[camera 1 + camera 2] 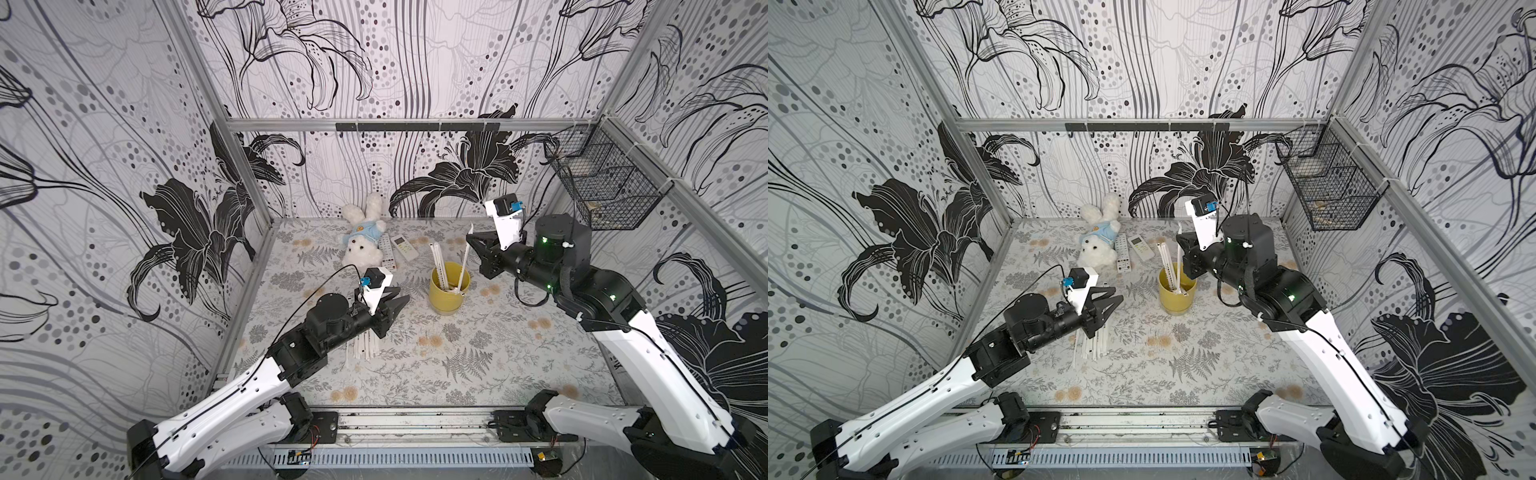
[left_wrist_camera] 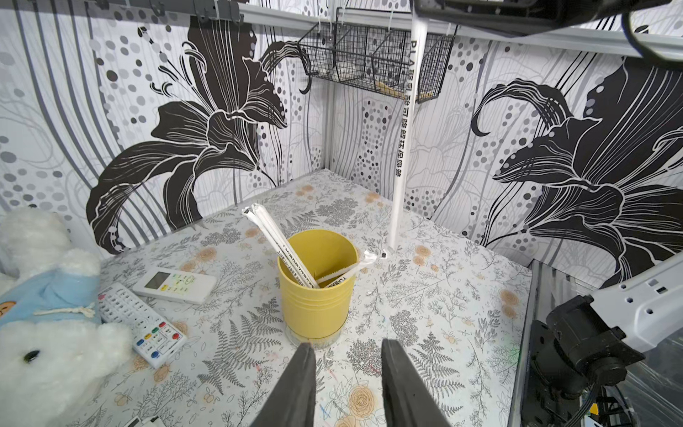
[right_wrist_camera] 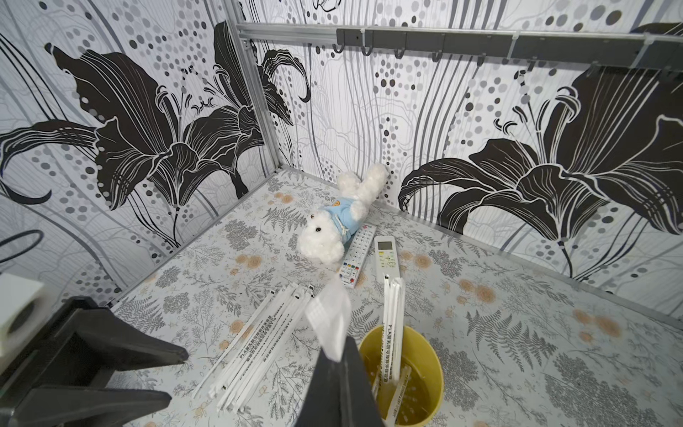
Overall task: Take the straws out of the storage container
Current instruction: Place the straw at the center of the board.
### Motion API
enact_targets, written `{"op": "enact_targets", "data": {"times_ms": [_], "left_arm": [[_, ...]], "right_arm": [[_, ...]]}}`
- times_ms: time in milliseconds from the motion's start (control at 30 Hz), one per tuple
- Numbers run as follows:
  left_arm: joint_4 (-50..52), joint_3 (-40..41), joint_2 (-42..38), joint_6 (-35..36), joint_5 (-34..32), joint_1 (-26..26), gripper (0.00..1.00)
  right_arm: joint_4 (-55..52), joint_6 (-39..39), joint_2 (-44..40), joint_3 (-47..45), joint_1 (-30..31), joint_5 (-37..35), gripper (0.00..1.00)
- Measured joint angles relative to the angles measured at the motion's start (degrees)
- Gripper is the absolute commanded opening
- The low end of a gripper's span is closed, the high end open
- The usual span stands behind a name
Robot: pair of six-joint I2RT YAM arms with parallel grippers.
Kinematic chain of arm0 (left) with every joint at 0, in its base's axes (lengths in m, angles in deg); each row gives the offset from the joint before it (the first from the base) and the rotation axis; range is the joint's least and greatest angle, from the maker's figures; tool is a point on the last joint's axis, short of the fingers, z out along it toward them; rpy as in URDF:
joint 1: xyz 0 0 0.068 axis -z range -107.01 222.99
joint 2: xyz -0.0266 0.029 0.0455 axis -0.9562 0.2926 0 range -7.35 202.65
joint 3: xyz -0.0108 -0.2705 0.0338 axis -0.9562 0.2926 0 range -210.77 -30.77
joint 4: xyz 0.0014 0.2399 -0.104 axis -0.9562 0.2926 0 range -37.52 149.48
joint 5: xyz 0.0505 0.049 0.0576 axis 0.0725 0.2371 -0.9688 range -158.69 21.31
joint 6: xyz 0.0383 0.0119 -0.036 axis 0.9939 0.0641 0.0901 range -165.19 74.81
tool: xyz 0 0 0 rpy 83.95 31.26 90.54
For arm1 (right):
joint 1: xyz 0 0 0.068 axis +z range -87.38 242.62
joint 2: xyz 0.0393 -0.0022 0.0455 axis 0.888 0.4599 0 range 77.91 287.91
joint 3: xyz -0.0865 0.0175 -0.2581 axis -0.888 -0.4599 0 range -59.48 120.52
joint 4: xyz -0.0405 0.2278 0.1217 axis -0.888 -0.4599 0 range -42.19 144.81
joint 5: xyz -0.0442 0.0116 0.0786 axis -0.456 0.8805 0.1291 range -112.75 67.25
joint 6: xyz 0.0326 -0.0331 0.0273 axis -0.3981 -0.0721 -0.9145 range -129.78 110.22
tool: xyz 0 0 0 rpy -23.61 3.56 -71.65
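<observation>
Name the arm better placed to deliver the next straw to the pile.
Right, I'd say. The right end effector is already shut on a straw by the yellow cup. The left end effector is open and empty, near the pile of straws.

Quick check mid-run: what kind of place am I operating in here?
Probably a lab robot test cell, not a real room: an aluminium frame carries printed lily wall panels, and both arms sit on a mounting rail at the table's front edge.
</observation>
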Motion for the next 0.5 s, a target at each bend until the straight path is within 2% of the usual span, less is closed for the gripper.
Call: {"op": "enact_targets", "data": {"times_ms": [167,333,500], "left_arm": [[0.4,0.2,0.1,0.7,-1.2,0.5,0.36],[4.1,0.5,-0.6,0.2,-6.3,0.9,0.38],[11.1,0.5,-0.6,-6.2,-11.8,0.8,0.4]], "right_arm": [[0.0,-2.4,2.5,3.1,0.3,7.3,0.0],[3.1,-7.0,8.2,3.6,2.1,16.5,0.0],[5.7,-11.5,18.8,3.7,2.9,23.7,0.0]]}}
